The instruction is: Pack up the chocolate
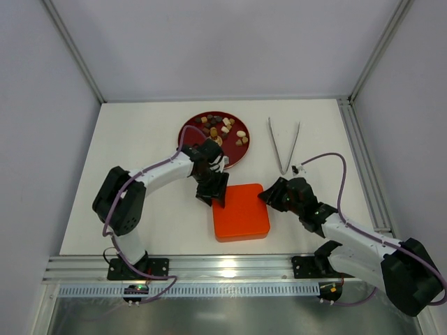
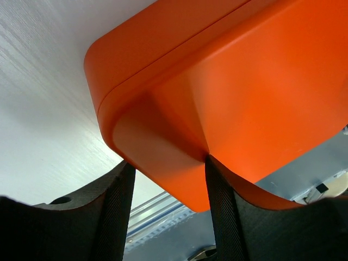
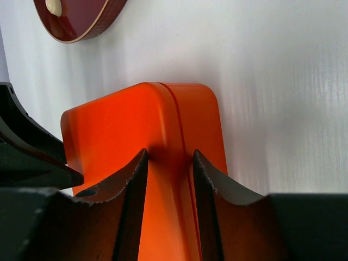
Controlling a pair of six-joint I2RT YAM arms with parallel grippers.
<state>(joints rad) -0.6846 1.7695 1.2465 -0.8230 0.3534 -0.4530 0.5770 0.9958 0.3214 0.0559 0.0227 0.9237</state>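
Note:
The chocolate (image 1: 222, 128), several brown, dark and cream pieces, lies on a dark red plate (image 1: 190, 130) at the back centre. One cream piece (image 3: 53, 6) shows in the right wrist view. The orange box (image 1: 241, 213) lies in the middle with its lid on. My left gripper (image 1: 211, 190) straddles the box's far left corner (image 2: 244, 92), and both fingers touch it (image 2: 167, 163). My right gripper (image 1: 269, 195) is part open across the box's far right edge (image 3: 119, 130), with the lid seam between its fingers (image 3: 168, 154).
Metal tweezers (image 1: 283, 143) lie to the right of the plate, behind my right gripper. The plate's rim (image 3: 81, 22) shows at the top left of the right wrist view. An aluminium rail (image 1: 209, 269) runs along the near table edge, and frame posts stand at the sides.

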